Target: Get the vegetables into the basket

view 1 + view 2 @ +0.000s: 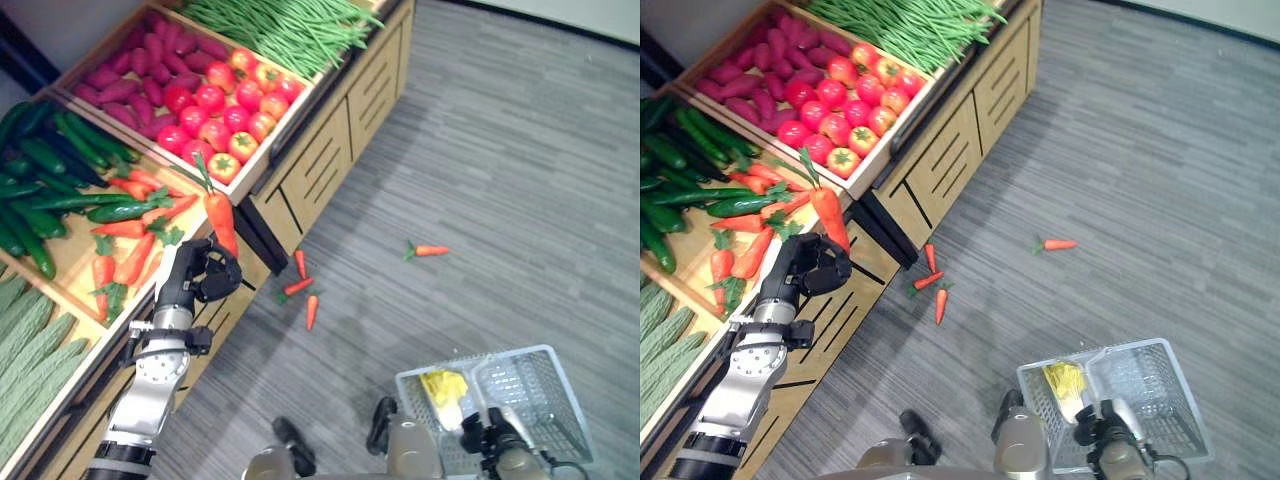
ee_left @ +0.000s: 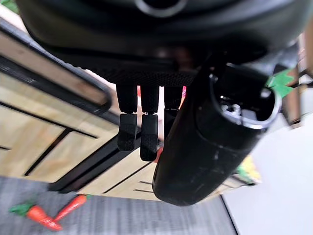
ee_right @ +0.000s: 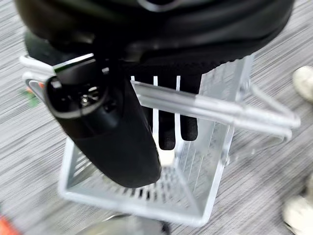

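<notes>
Basket [image 1: 560, 400], white wire, hangs by its handle [image 3: 215, 110] from the curled right hand [image 3: 112, 142], well right of the produce stand [image 1: 330, 140]. Left hand [image 1: 200, 275] clasps an upright carrot [image 1: 220, 220], so it must cross rightward; four carrots lie on the floor [image 1: 520, 200].

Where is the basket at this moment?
The basket hangs low on the robot's right side over the grey floor, its handle held by the right hand. Something yellow lies inside it.

orange carrot [image 1: 220, 222] with green top, red tomatoes [image 1: 222, 108], white basket [image 1: 545, 366], grey striped floor [image 1: 500, 170]
</notes>
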